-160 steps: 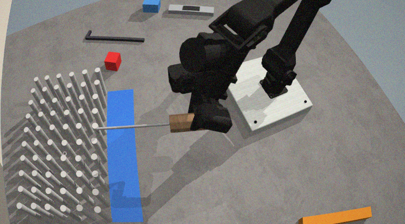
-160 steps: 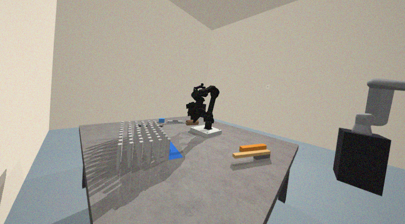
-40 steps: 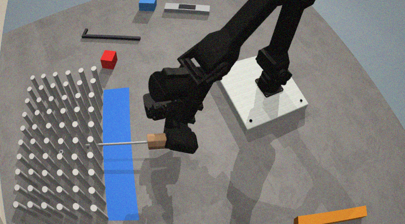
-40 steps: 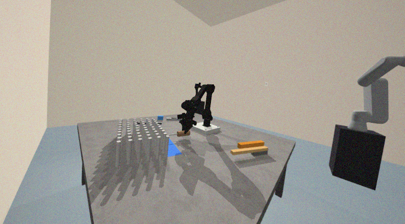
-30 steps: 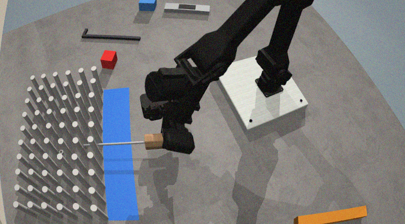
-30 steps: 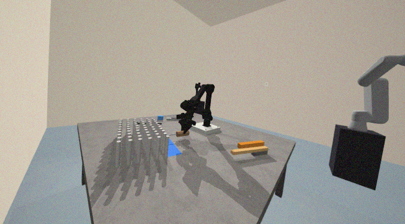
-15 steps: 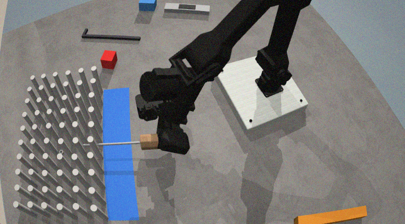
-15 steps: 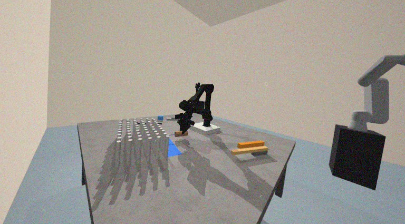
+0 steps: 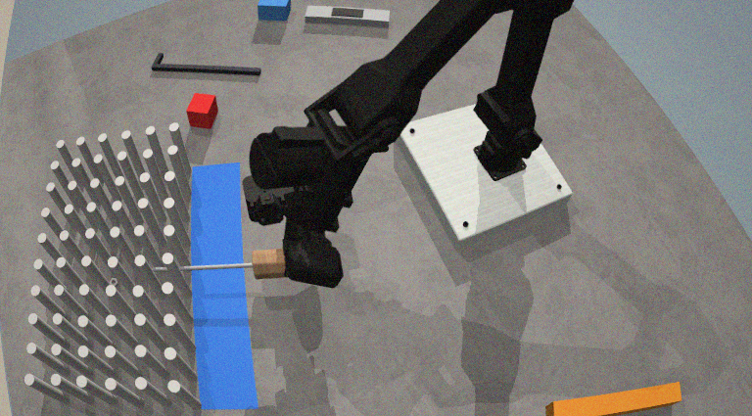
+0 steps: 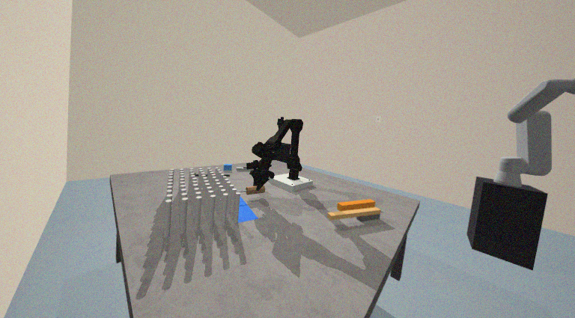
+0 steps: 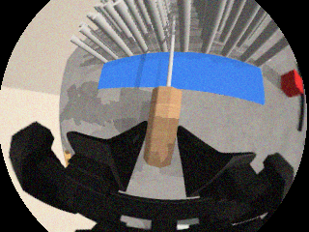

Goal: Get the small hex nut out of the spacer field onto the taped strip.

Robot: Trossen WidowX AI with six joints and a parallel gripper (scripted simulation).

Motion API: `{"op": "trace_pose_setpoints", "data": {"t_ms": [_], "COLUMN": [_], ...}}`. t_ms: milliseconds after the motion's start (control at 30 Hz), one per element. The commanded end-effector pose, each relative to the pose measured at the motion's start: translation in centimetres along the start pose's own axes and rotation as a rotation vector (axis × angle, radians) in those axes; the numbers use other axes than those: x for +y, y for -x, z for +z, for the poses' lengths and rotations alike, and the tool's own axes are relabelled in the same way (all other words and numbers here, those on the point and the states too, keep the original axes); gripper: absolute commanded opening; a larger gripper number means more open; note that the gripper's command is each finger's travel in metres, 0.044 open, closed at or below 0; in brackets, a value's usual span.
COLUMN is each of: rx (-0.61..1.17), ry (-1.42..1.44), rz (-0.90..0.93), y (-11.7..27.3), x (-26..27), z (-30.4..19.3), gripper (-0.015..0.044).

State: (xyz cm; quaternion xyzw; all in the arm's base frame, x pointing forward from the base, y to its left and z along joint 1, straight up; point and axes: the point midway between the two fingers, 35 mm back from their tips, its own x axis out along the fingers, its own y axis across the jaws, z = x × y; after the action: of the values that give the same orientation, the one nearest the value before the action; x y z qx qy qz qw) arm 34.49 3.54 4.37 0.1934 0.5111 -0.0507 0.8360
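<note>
My gripper (image 9: 286, 263) (image 10: 257, 188) (image 11: 162, 127) is shut on the wooden handle (image 9: 268, 263) (image 10: 253, 190) (image 11: 165, 108) of a thin metal rod tool. The rod (image 9: 221, 266) (image 11: 171, 68) reaches level across the blue taped strip (image 9: 215, 207) (image 10: 245, 211) (image 11: 217, 77). Its far end is among the front rows of the standing metal spacers (image 9: 168, 230) (image 11: 186, 29); whether it touches one cannot be told. The small hex nut (image 9: 114, 280) lies deeper in the field, beyond the rod's visible end. The spacers look upright. A black L-shaped tool (image 9: 205, 69) lies behind the field's back corner.
A red block (image 9: 202, 111) (image 11: 292, 83) is near the field's back corner. A blue block (image 9: 273, 7) (image 10: 227, 167) and a grey bar (image 9: 377, 16) lie at the back. An orange bar (image 9: 615, 400) (image 10: 356, 204) and a tan bar (image 10: 353, 213) are far from the field. The arm stands on a white plate (image 9: 438, 167).
</note>
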Motion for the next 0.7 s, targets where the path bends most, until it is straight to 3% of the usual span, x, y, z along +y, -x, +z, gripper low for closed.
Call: {"op": "trace_pose_setpoints", "data": {"t_ms": [0,667], "rx": [-0.007,-0.008], "ry": [0.005,0.005], "rz": [0.008,0.008], "y": [-0.1,-0.6], "x": [0.2,0.2], "z": [0.6,1.8], "gripper": [0.0000,0.0000]}}
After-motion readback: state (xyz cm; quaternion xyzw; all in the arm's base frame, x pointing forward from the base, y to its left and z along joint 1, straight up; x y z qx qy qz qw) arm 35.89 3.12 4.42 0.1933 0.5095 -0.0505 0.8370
